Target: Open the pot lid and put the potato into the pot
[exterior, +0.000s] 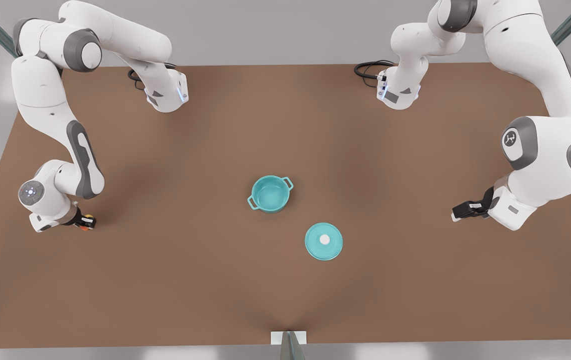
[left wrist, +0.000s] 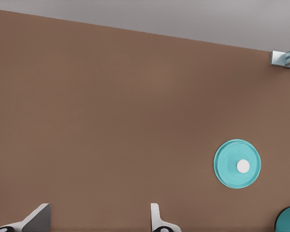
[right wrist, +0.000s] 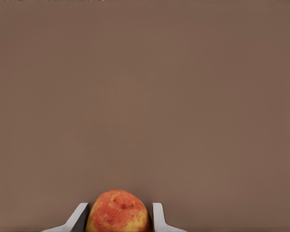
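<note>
Potato (right wrist: pixel 118 211) yellow-orange, red-blotched, in right hand (right wrist: pixel 117 217)

The pot (exterior: pixel 270 194), teal with two loop handles, stands upright and uncovered at the table's centre. The lid (exterior: pixel 324 241), a flat teal disc with a white knob, lies knob-up on the table near the pot. The potato (right wrist: pixel 118 211), yellow-orange blotched red, sits between two gripper fingers.

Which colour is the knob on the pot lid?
White, on the teal pot lid; the left wrist view shows it best.
</note>
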Controlling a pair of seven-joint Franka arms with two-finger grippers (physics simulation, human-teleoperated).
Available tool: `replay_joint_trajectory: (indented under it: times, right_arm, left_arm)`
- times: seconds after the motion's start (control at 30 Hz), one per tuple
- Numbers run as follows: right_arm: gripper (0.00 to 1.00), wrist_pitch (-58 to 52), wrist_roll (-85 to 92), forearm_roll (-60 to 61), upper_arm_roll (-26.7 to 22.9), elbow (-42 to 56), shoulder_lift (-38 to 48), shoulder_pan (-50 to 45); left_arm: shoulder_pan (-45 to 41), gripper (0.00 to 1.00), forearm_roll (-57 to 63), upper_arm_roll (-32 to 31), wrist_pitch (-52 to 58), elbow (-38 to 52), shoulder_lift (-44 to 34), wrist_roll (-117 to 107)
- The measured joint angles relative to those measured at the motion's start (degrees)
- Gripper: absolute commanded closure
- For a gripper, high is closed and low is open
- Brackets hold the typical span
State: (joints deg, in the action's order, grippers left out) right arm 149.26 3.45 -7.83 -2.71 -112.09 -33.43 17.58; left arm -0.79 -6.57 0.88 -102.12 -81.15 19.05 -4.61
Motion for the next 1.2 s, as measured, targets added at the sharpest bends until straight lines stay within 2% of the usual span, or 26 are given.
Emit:
replay_joint_trajectory:
  times: [0.47,0.67,0.97,1.2]
  right_arm:
    - [0.51,-5.37,-0.20,0.71,2.07,0.29,4.48,-1.13]
    - [0.51,-10.86,-3.25,0.99,8.20,1.62,7.09,-1.52]
    - [0.51,-18.19,-12.82,1.08,20.09,4.40,7.80,-1.64]
    - [0.51,-21.95,-24.30,1.08,25.00,7.66,7.64,-9.47]
  left_arm:
    - [0.09,0.00,-0.03,0.09,-0.01,0.00,0.00,0.95]
    - [0.14,0.00,-0.04,0.09,-0.02,0.00,0.00,1.16]
    - [-0.12,0.00,-0.05,-0.13,0.76,-0.33,-0.43,1.34]
    - [-0.14,0.00,-0.12,-0.04,1.34,0.01,-1.85,1.42]
